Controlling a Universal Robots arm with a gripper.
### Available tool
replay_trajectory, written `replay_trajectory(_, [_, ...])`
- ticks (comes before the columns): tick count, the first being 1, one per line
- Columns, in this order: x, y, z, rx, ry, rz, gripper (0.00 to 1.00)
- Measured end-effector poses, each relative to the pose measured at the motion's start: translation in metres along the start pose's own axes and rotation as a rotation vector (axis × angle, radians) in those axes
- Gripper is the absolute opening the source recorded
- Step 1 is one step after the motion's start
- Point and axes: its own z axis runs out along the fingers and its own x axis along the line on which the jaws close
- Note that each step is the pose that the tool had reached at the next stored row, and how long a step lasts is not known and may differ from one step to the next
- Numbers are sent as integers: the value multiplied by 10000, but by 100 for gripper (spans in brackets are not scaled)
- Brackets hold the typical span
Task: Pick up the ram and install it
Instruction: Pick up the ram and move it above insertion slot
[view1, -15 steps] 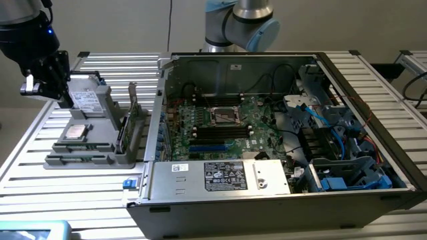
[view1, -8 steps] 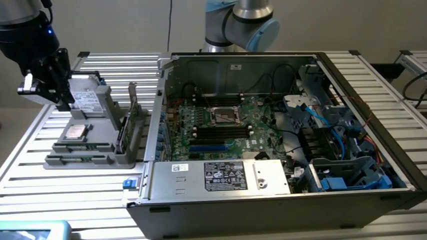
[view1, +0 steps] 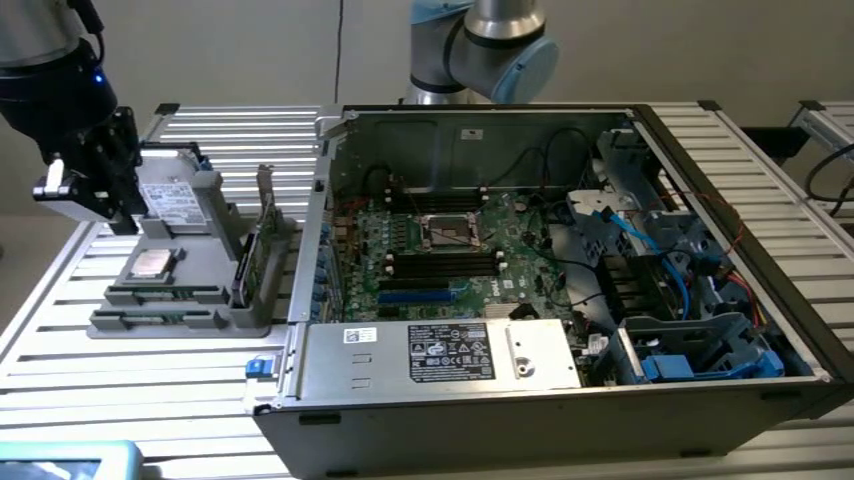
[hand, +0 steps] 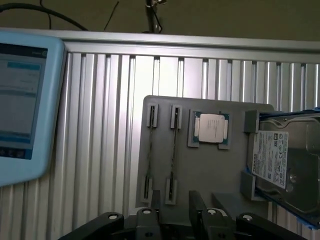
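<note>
Two ram sticks (hand: 173, 150) stand on edge, side by side, in slotted holders on a grey parts tray (hand: 210, 175). In the exterior view the ram (view1: 160, 295) sits at the tray's (view1: 174, 325) near end. My gripper (hand: 175, 210) hovers above the tray, open, with nothing between its fingers (hand: 196, 202). In the exterior view the gripper (view1: 123, 215) hangs over the tray's far left part, apart from the ram. The open computer case (view1: 534, 400) shows the motherboard (view1: 441, 250) with its black memory slots (view1: 441, 264).
A silvery processor chip (hand: 210, 127) and a hard drive (hand: 285, 160) share the tray. An upright expansion card (view1: 260, 240) stands between tray and case. A light-blue tablet (hand: 20, 100) lies on the slatted aluminium table (hand: 100, 125). A second robot arm (view1: 481, 50) stands behind the case.
</note>
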Motion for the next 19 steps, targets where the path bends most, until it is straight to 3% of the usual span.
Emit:
replay_trajectory(7, [-3, 130, 131, 34, 29, 1, 36])
replay_trajectory(11, [-2, 143, 201, 73, 34, 0, 36])
replay_trajectory(19, [49, 140, 345, 74, 36, 12, 36])
